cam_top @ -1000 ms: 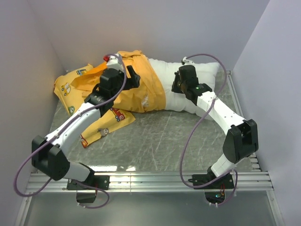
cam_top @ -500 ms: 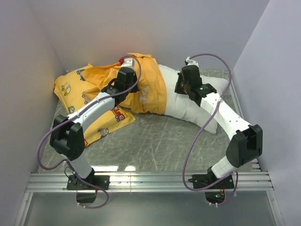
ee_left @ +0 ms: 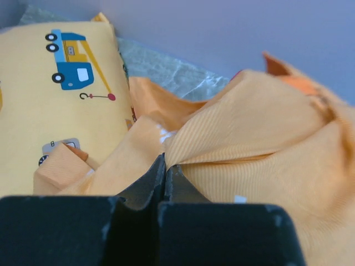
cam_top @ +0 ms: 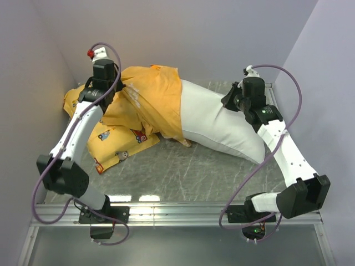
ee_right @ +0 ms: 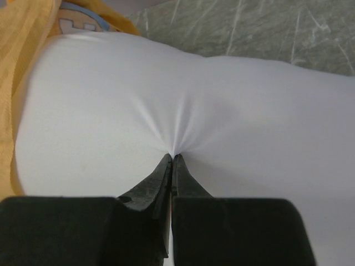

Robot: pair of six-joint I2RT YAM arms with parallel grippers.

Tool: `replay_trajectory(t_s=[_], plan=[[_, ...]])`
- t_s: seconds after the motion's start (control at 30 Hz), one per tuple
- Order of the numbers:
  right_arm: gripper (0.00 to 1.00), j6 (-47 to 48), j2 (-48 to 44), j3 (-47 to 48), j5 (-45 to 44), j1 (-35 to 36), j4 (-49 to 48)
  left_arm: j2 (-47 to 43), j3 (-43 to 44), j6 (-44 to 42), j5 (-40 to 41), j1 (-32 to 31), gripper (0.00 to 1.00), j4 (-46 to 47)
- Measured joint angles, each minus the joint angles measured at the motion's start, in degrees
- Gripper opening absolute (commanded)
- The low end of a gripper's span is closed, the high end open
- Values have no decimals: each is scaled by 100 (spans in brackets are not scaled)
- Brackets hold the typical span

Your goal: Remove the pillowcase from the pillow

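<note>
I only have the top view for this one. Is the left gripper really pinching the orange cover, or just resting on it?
Observer: Its wrist view shows the left gripper shut on a fold of the pillowcase.
Operator: And the right?
Observer: The right gripper pinches the pillow; white fabric puckers at its tips.
Operator: Anything beside that fold?
Observer: The yellow cushion, showing a blue crane truck print.

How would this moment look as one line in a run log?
left gripper: shut on pillowcase | right gripper: shut on pillow | pillow: partly uncovered
</note>
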State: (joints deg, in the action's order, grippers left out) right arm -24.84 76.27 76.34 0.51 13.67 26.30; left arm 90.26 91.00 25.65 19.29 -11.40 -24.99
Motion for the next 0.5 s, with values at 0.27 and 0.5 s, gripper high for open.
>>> replay_trajectory(t_s=[0.27,0.5], plan=[[44,120,-479,-566,-35,59,22,-1515,-929,101,-337,-197,1,44],[82,772,-1399,-1338,-1453,1797,-374,-1982,-2114,107,-59,-409,1,328]])
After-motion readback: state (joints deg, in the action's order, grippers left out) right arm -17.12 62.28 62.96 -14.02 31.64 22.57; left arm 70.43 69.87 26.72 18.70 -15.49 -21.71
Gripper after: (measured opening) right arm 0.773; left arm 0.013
